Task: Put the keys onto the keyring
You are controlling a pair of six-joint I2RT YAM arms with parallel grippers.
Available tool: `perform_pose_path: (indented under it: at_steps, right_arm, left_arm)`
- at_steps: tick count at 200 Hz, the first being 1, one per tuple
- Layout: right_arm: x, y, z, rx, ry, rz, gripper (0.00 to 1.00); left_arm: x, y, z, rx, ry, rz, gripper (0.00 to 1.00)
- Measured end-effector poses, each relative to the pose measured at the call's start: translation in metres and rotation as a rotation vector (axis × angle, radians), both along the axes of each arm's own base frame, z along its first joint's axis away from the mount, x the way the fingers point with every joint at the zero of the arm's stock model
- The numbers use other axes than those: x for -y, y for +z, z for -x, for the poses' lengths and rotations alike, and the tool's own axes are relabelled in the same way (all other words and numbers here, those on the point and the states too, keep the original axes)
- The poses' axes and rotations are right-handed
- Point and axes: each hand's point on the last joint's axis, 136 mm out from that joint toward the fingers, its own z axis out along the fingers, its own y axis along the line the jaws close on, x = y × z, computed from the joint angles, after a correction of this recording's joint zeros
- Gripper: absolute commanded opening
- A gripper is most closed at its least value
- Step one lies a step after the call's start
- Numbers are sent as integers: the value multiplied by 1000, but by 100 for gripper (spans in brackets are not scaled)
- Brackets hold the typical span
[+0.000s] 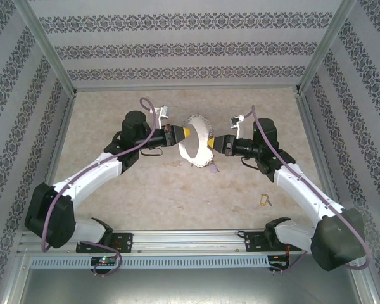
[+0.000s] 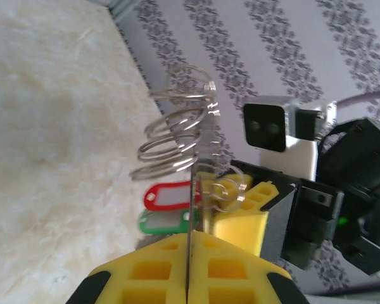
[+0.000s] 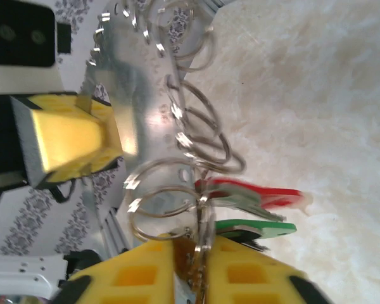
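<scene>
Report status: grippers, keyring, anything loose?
Left gripper shut on keyring, right gripper slightly open at it. Red tag, green tag hang from it. Yellow-tagged key loose on table.

No legible text or markings.

The table (image 1: 171,196) is a pale beige surface with a cloudy, marble-like mottling, matte and evenly lit, running from the far wall at 12 o'clock down to a silver metal rail (image 1: 190,239) that crosses its near edge at 6 o'clock. Lying flat on it at about 4 o'clock from the table's middle, well apart from the rail, is a single key (image 1: 265,200) with a small yellow tag, too small to make out in detail.
</scene>
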Motion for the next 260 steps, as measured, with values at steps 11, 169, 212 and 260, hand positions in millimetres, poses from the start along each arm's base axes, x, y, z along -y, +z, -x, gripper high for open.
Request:
perform_pose_path:
  at_steps: [11,169,212,260]
  right_arm:
    - [3,6,2,37,-7,13,47]
    - [11,25,39,812,22,339,38]
    - [-14,26,63,979,156,365,22]
    - [-24,28,73,1079,204,381,16]
  left_arm:
    - [0,10,2,58,-20,-34,0]
    - [-10,52,6,204,-381,-560,0]
    - [-5,75,19,252,-413,-497,0]
    - [-7,100,38,330,-430,-453,0]
